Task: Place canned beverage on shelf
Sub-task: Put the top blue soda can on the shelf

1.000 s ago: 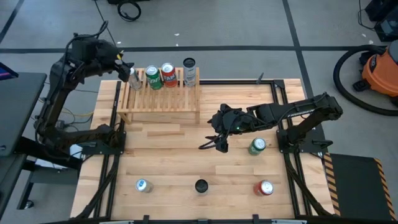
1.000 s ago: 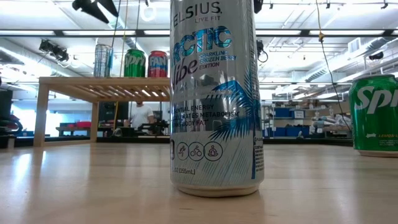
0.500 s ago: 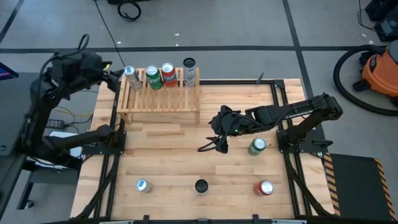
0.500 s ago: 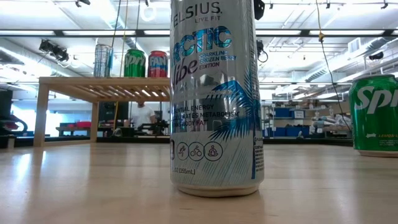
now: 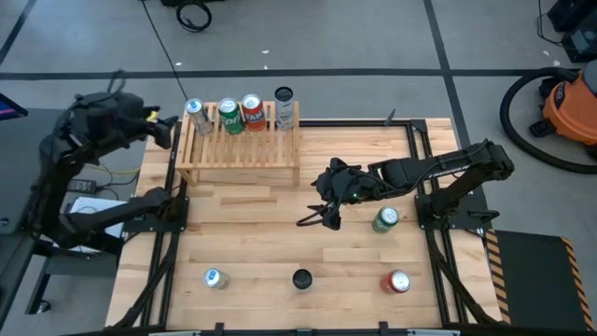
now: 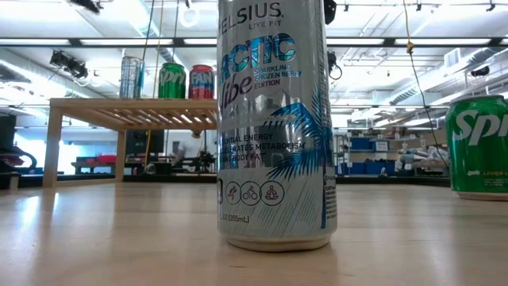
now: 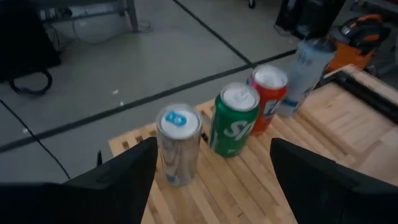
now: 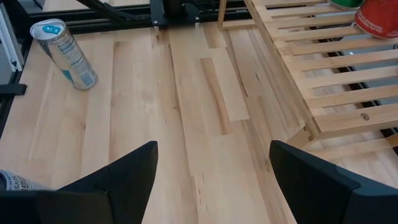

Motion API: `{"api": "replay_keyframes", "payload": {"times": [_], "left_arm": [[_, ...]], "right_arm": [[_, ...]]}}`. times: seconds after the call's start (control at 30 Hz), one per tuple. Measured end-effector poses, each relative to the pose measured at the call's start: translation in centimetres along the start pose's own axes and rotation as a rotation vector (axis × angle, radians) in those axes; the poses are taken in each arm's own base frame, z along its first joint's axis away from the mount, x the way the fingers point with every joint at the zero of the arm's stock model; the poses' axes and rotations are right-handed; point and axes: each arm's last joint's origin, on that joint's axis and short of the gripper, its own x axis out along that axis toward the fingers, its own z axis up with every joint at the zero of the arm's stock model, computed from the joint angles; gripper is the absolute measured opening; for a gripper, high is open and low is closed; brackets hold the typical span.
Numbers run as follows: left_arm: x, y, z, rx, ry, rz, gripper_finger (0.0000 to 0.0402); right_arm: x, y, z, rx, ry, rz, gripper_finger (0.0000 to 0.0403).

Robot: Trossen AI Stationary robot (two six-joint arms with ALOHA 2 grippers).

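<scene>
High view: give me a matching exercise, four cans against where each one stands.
Cans:
1. silver can with blue top
2. red can beside the green one
3. green can near the right gripper
4. black-topped can

Places:
A. table's near edge, centre
B. shelf, leftmost in the row
C. table, right of the right gripper
D. shelf, third from the left

Pairs: 1-B, 2-D, 3-C, 4-A
</scene>
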Motion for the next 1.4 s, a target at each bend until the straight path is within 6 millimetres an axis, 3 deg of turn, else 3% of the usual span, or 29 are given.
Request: {"api": "replay_keyframes", "payload": {"times": [0.17, 0.37, 0.73, 0.97, 1.4], "left_arm": [[2.3, 0.1, -3.0, -0.044, -0.020, -0.004, 0.0314], [3.8, 0.5, -6.1, -0.104, -0.054, 0.052, 0.0314], [7.9, 0.4, -10.0, -0.122, -0.069, 0.054, 0.0314], [9.9, -0.3, -11.1, -0.089, -0.121, 0.002, 0.0314], [9.8, -0.9, -11.3, -0.057, -0.166, 0.136, 0.0314]], "right_arm": [[0.0, 0.0, 0.0, 0.000, 0.000, 0.000, 0.0318], [0.0, 0.0, 0.0, -0.019, 0.002, 0.005, 0.0318], [0.0, 0.0, 0.0, -0.037, 0.002, 0.007, 0.0318], [0.0, 0.0, 0.0, -0.031, 0.003, 0.007, 0.0318], [0.0, 0.0, 0.0, -0.034, 0.000, 0.003, 0.0318]]}}
